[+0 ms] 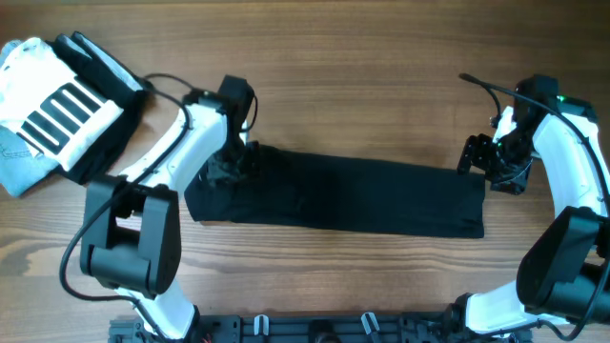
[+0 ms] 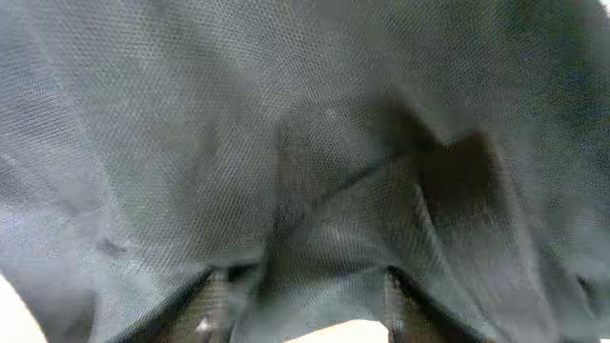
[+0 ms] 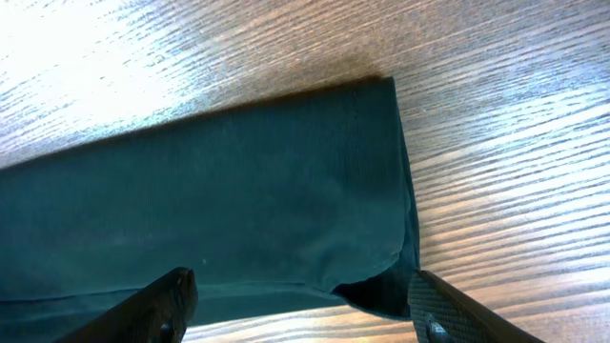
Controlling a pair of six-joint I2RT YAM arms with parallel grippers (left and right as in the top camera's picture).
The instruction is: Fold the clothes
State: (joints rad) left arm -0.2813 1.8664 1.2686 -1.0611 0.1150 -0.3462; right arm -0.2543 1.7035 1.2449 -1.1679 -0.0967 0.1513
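The black garment (image 1: pixel 343 195) lies folded into a long strip across the middle of the wooden table. My left gripper (image 1: pixel 229 170) is down on its bunched left end. In the left wrist view the black fabric (image 2: pixel 286 143) fills the frame, and a fold sits between the fingers (image 2: pixel 305 305). My right gripper (image 1: pixel 481 160) is open and empty just above the strip's far right corner. In the right wrist view its fingers (image 3: pixel 300 305) straddle the garment's edge (image 3: pixel 238 191), where a corner curls up. No logo or lettering shows.
A white garment with bold black stripes (image 1: pixel 57 105) lies heaped at the far left with dark cloth around it and a light blue denim piece (image 1: pixel 24 167) beneath. Bare wood table (image 1: pixel 362 105) surrounds the strip. The arm bases stand along the front edge.
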